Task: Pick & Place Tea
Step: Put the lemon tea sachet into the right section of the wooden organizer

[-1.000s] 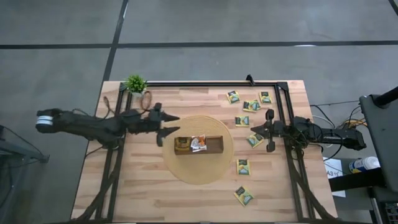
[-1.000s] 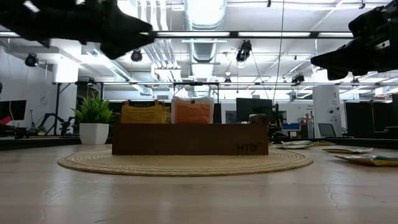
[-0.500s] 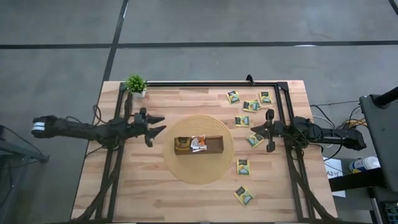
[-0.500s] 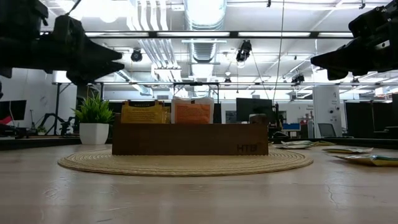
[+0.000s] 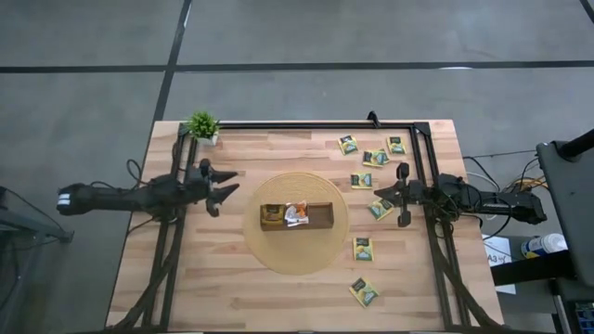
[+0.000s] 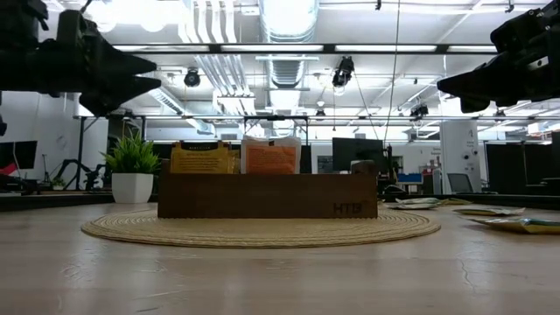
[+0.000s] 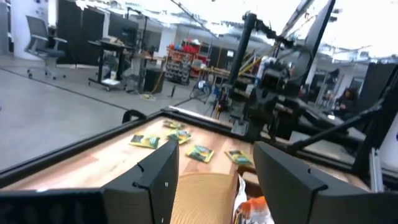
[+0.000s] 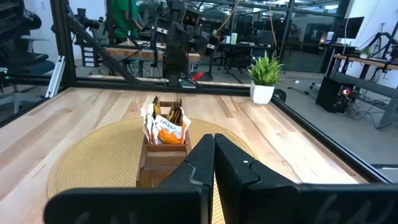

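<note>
Yellow-and-green tea sachets (image 5: 363,249) lie loose at three o'clock of the wooden tray (image 5: 298,218), which holds a few. Left gripper (image 5: 225,184), at nine o'clock, is open and empty. Right gripper (image 5: 378,194) is pinched closed, empty; it could shove sachets away.
</note>
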Tool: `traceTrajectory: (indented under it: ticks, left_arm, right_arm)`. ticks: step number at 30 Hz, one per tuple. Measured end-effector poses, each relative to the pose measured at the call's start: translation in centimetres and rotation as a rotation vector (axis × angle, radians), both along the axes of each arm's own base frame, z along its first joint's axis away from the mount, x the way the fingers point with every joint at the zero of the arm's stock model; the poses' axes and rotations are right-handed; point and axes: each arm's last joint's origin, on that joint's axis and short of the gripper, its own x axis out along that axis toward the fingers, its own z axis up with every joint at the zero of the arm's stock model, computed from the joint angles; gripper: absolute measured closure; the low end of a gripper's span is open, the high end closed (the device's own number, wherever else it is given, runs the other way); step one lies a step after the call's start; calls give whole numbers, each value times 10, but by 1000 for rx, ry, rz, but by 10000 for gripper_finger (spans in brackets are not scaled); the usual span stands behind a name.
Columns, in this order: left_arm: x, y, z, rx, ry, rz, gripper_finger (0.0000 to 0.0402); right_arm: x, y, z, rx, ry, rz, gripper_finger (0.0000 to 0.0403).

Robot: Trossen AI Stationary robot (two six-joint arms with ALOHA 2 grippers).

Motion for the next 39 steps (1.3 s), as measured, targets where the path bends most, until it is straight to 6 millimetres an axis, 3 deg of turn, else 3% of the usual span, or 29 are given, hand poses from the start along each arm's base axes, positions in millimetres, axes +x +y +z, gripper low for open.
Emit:
traceTrajectory:
  ticks: [10, 16, 28, 39]
  left_arm:
    - [-17, 1, -3, 4, 4, 57, 199]
    - [-16, 1, -5, 18, 34, 69, 199]
    - [-12, 2, -11, 220, 175, 79, 199]
    - [-8, 2, -16, 215, 234, 72, 199]
  right_arm:
    - [0, 0, 0, 0, 0, 0, 394]
    - [0, 0, 0, 0, 0, 1, 394]
    - [0, 0, 0, -81, 3, 2, 394]
    - [0, 0, 12, -155, -115, -5, 394]
